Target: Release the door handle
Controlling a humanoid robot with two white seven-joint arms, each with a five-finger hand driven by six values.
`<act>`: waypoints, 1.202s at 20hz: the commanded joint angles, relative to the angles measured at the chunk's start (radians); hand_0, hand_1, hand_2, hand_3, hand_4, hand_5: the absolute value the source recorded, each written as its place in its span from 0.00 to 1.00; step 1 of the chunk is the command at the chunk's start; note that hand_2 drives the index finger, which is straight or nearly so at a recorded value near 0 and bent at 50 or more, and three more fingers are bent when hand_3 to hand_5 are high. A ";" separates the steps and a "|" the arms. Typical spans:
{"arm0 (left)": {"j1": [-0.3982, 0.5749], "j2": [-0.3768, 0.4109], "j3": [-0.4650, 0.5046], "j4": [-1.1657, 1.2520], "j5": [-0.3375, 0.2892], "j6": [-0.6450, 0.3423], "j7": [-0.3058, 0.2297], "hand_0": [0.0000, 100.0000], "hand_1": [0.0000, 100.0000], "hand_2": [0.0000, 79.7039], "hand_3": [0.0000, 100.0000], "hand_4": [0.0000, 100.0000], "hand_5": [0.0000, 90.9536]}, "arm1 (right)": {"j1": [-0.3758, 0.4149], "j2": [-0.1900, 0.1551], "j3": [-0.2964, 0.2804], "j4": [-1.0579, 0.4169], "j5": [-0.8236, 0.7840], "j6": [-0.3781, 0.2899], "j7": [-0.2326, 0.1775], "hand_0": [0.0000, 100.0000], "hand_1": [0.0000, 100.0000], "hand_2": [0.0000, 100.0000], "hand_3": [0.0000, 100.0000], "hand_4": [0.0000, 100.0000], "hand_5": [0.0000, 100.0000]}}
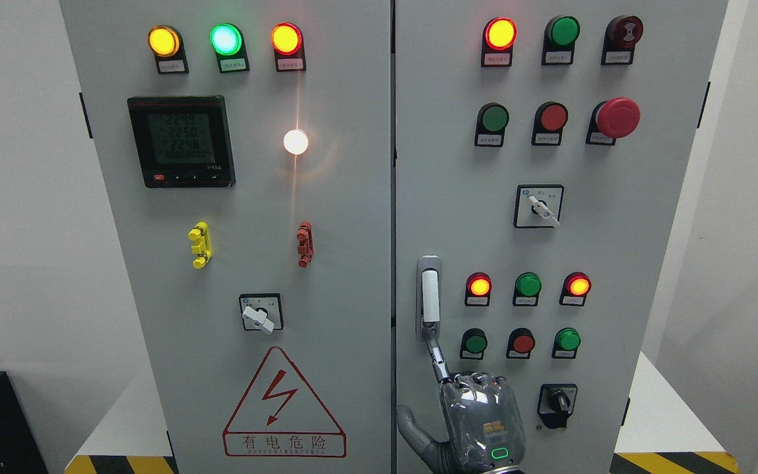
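One hand [478, 421], wrist cut off, forefinger seemingly touching the door handle [429, 296], other fingers curled.

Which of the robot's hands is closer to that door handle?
One hand shows, just below the door handle, its index fingertip at the handle's lower end. Its arm rises at the bottom edge, and it is the right hand. No other hand is in view.

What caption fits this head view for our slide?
Right hand extends its index finger to the door handle of the electrical cabinet.
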 commanded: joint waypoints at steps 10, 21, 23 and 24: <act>-0.026 0.000 0.000 0.029 0.001 0.000 0.001 0.12 0.56 0.00 0.00 0.00 0.00 | 0.002 0.000 -0.002 0.004 0.000 0.002 0.002 0.34 0.24 0.04 1.00 1.00 1.00; -0.028 0.000 0.000 0.029 0.001 0.000 0.001 0.12 0.56 0.00 0.00 0.00 0.00 | 0.011 -0.002 -0.002 0.004 0.000 0.002 0.002 0.34 0.24 0.04 1.00 1.00 1.00; -0.026 0.000 0.000 0.029 0.000 0.000 0.001 0.12 0.56 0.00 0.00 0.00 0.00 | 0.011 -0.002 -0.002 0.004 0.000 0.002 0.002 0.34 0.24 0.04 1.00 1.00 1.00; -0.026 0.000 0.000 0.029 0.001 0.000 0.001 0.12 0.56 0.00 0.00 0.00 0.00 | 0.011 -0.002 -0.002 0.002 0.000 0.002 0.002 0.34 0.24 0.04 1.00 1.00 1.00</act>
